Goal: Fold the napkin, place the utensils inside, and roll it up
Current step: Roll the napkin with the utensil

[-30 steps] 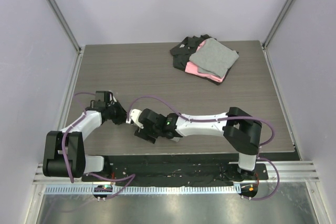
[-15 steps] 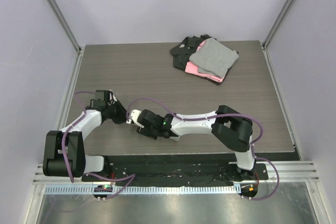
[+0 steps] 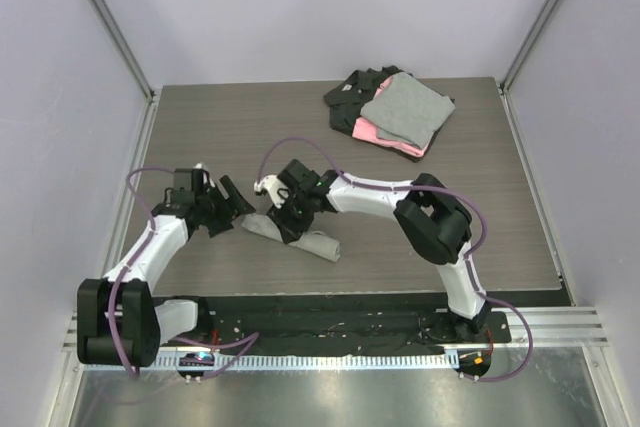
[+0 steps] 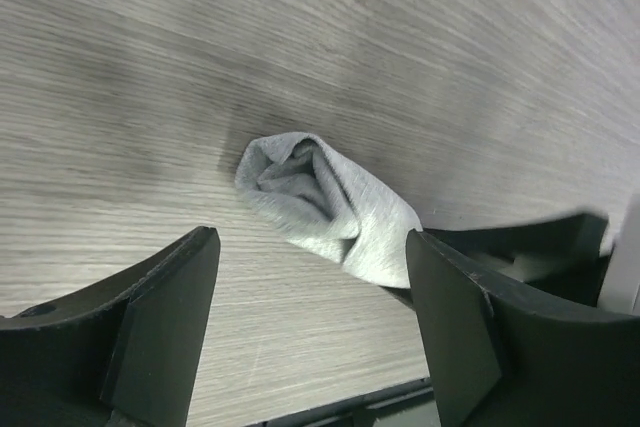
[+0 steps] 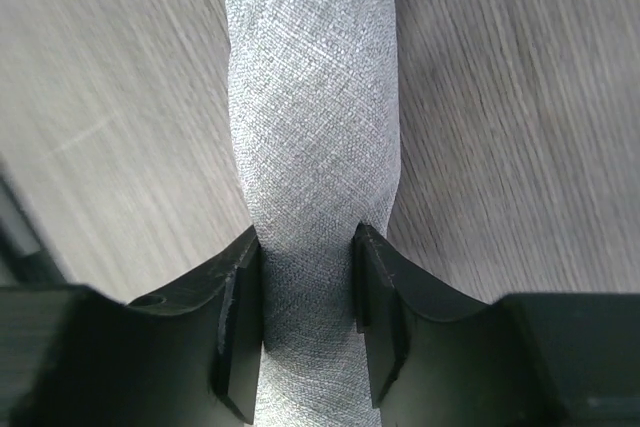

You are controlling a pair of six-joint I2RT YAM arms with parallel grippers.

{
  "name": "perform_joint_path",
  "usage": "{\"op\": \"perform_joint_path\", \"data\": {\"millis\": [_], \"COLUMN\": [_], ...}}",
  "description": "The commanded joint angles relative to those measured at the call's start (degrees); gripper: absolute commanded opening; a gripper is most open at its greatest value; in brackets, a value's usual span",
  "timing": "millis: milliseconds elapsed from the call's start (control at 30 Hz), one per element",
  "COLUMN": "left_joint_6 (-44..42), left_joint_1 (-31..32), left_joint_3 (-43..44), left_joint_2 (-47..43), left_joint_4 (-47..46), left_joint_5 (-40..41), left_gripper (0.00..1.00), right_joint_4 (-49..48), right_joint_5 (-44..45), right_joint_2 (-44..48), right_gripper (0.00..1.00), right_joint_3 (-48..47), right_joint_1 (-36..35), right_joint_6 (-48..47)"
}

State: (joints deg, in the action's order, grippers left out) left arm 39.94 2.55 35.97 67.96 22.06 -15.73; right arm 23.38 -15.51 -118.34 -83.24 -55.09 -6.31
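Rolled napkin low centre, right gripper jaws clamped across it, left gripper jaws wide, seemingly clear, cloth stack upper right of worktop, roll earlier hidden under right arm.

The rolled napkin lay toward the front of the table, between the two grippers. The left gripper stood just off its left end, jaws apart. The right gripper straddled its middle, pressing both sides. A stack of cloths sat well apart, at the far right.

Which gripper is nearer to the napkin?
Right. The right gripper is shut around the napkin; the left gripper sits open at its end, not gripping it.
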Motion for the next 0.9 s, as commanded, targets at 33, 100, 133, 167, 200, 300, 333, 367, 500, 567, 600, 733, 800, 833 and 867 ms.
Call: {"op": "perform_joint_path", "data": {"millis": [33,100,133,167,200,300,333,367,500,567,600,733,800,833,867], "left_joint_6": [0.13,0.66,1.1,1.19,1.36,1.45,1.45,1.19,1.01,1.19,1.36,1.89,2.24,2.59,2.77], "left_joint_1": [-0.17,-0.26,-0.26,-0.26,-0.26,-0.26,-0.26,-0.26,-0.17,-0.17,-0.17,0.0,0.62,0.79,1.14], "left_joint_3": [-1.33,-2.83,-3.27,-3.97,-4.23,-5.03,-5.12,-5.2,-5.12,-5.55,-5.64,-6.96,-7.57,-8.27,-8.63], "left_joint_2": [-4.76,-6.35,-6.61,-6.79,-6.71,-5.22,-4.6,-3.99,-1.09,-0.38,-0.03,1.12,1.03,0.86,0.77], "left_joint_4": [0.18,-1.75,-2.46,-3.77,-4.31,-7.11,-7.91,-9.31,-12.91,-14.41,-15.64,-17.14,-17.93,-18.89,-19.34], "left_joint_5": [2.9,1.58,1.23,0.44,0.26,-0.36,-0.44,-0.45,-1.93,-2.64,-2.99,-5.53,-6.15,-6.59,-6.95], "left_gripper": [0.8,0.79,0.79,0.78,0.77,0.73,0.73,0.73,0.7,0.68,0.66,0.61,0.6,0.59,0.58], "right_joint_4": [8.79,9.76,9.85,9.93,10.02,10.2,10.2,10.2,10.2,10.2,10.2,10.2,10.11,10.11,10.11], "right_joint_5": [-22.86,-25.61,-27.1,-28.16,-28.96,-31.25,-31.69,-32.3,-32.92,-32.92,-32.83,-32.39,-32.22,-32.22,-32.13], "right_joint_2": [-8.21,-9.79,-10.15,-10.59,-11.64,-13.4,-13.58,-13.75,-14.46,-14.81,-14.98,-15.6,-15.86,-16.04,-16.3], "right_gripper": [0.41,0.41,0.4,0.4,0.4,0.4,0.4,0.4,0.4,0.4,0.4,0.4,0.39,0.39,0.39], "right_joint_3": [-1.48,-2.54,-2.71,-3.15,-3.42,-4.12,-4.21,-4.12,-3.95,-4.03,-4.21,-4.56,-4.74,-5.0,-5.09], "right_joint_1": [4.1,4.9,5.6,6.04,6.48,7.98,8.24,8.51,9.21,9.47,9.56,9.91,10.35,10.44,10.53], "right_joint_6": [4.55,5.34,5.69,6.21,6.22,7.8,7.71,7.71,7.8,7.89,8.06,8.5,9.03,9.2,9.29]}}
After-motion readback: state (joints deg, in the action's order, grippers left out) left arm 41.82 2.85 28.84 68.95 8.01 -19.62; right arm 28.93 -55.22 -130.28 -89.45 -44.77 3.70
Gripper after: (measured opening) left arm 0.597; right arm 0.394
